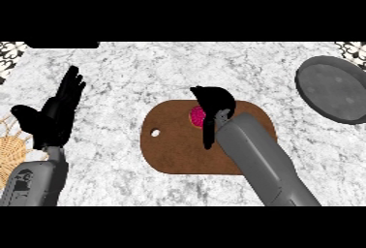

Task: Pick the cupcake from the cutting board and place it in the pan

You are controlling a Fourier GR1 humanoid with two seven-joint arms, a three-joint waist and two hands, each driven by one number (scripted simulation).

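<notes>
Mottled grey-and-white marble makes up your desk (pixel 143 72), which fills almost the whole head view, with a scrap of black-and-white patterned tiling (pixel 10 51) showing in each upper corner. At the middle of the desk you have the brown cutting board (pixel 178 150), rounded at its corners, with a small hole (pixel 155 132) near its left edge. The pink cupcake (pixel 196 115) sits on the far half of that board, and you see most of it, though your right robot hand (pixel 214 102) arches over it with fingers still open and the thumb running down beside it. The grey forearm behind crosses the board's right half and hides that part. Your pan (pixel 334 89), dark grey and round, lies well apart at the upper right with nothing in it. At the left your left robot hand (pixel 55 116) rests open, fingers up and spread. A woven basket (pixel 13 145) peeks in at the left edge beside it.
</notes>
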